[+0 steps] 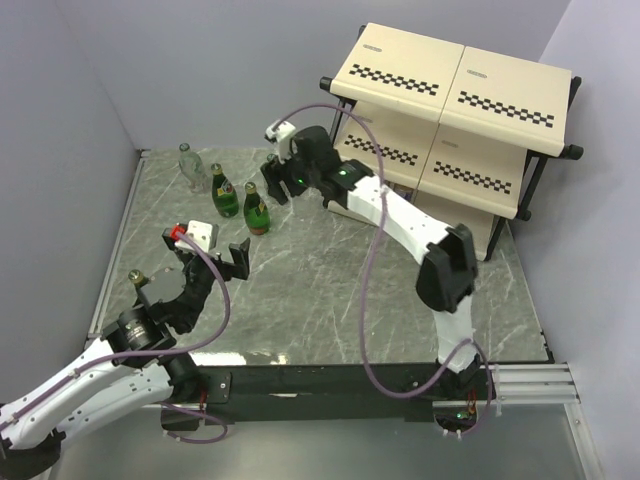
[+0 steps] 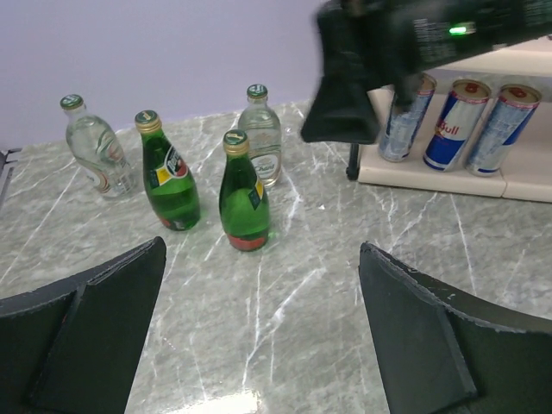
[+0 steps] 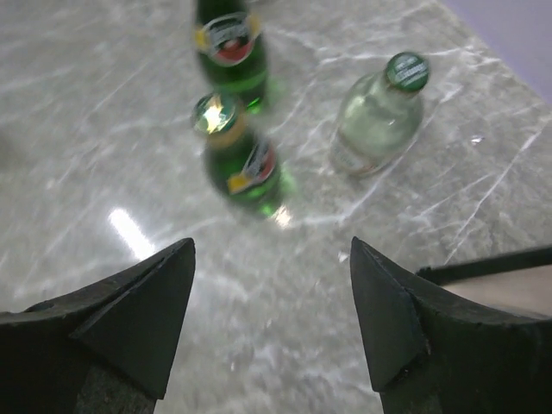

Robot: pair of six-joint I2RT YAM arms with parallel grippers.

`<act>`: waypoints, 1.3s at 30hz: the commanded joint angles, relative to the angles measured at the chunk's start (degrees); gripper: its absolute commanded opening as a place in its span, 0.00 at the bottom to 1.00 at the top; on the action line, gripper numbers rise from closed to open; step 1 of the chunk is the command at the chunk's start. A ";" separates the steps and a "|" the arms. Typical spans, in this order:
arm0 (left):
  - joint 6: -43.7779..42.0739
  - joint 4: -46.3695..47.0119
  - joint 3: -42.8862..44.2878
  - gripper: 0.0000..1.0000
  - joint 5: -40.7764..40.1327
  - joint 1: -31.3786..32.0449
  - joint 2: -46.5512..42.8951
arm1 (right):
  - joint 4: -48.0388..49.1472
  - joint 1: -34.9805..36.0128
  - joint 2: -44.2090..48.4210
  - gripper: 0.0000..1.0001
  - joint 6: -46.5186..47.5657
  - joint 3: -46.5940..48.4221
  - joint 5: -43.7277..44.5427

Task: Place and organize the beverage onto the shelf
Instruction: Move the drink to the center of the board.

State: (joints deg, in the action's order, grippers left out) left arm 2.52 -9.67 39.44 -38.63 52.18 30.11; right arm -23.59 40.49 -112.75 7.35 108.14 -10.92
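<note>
Your right gripper (image 3: 272, 254), fingers apart, empty, hangs above far-left bottles (image 3: 242, 164), likely lining up pick. Left gripper (image 2: 260, 248) waits wide, near left. Cans (image 2: 454, 125) already on shelf (image 1: 400, 52).

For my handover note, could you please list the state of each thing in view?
left pincer: open, empty
right pincer: open, empty
left green bottle: upright, capped, on table
right green bottle: upright, capped, on table
left clear bottle: upright, capped, on table
right clear bottle: upright, capped, on table
three cans: upright on shelf lowest board
</note>
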 commanded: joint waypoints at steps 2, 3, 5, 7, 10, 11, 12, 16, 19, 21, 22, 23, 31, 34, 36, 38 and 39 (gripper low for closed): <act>-0.94 0.79 0.02 0.99 2.24 -1.64 -0.58 | 1.18 0.55 -8.42 0.81 -7.26 11.20 12.92; -0.94 0.71 0.02 0.99 2.42 -1.73 -0.40 | 1.27 0.47 -9.84 0.81 -7.27 12.78 13.98; -0.94 0.36 0.20 0.99 2.51 -2.00 -0.14 | 2.32 0.55 -13.35 0.82 -9.20 16.74 15.57; -1.03 0.18 0.29 1.00 2.95 -2.52 -0.14 | 3.90 0.55 -15.38 0.82 -9.47 19.46 16.62; -1.03 0.35 0.29 0.99 3.04 -3.05 -0.40 | 4.61 0.47 -19.87 0.80 -10.34 24.73 18.03; -1.03 0.44 0.20 0.99 2.95 -3.05 -0.66 | 4.70 0.55 -21.10 0.80 -10.52 26.15 18.56; -1.12 0.44 0.20 1.00 3.04 -3.31 -0.75 | 4.87 0.47 -23.28 0.80 -11.04 27.38 18.74; -1.12 0.62 0.02 1.00 3.39 -4.02 -0.84 | 8.20 0.38 -26.29 0.79 -11.66 30.81 19.79; -1.12 0.53 0.02 0.99 3.65 -4.46 -0.40 | 9.35 0.29 -28.57 0.79 -12.10 33.35 21.29; -1.21 0.53 0.02 0.99 3.83 -4.90 -0.23 | 9.79 -0.15 -30.07 0.77 -12.80 34.16 21.29; -1.12 0.62 0.02 1.00 3.91 -4.99 -0.14 | 10.40 -0.24 -30.51 0.77 -12.89 34.68 21.29; -1.12 0.62 0.02 1.00 4.09 -5.16 -0.05 | 10.67 -0.32 -31.30 0.76 -13.07 34.95 21.20; -1.12 0.88 -0.07 0.99 5.06 -6.39 0.21 | 13.75 -1.03 -34.64 0.71 -13.07 38.11 22.34; -1.12 0.79 0.02 1.00 5.41 -6.74 0.39 | 14.28 -1.38 -35.35 0.68 -13.07 38.90 22.34; -1.03 0.71 0.02 0.99 5.58 -7.01 0.39 | 14.45 -1.47 -35.78 0.66 -13.07 38.99 21.99; -1.03 0.79 -0.06 0.99 5.76 -7.10 0.30 | 14.28 -1.47 -36.22 0.64 -13.24 38.99 21.64; -1.03 0.79 -0.07 0.99 5.85 -7.27 0.30 | 14.10 -1.47 -36.31 0.62 -13.33 39.08 21.38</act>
State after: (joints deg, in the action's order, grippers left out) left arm 2.31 -9.78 39.44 -34.02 45.41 30.37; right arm -12.40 39.33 -148.62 -5.15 144.38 10.02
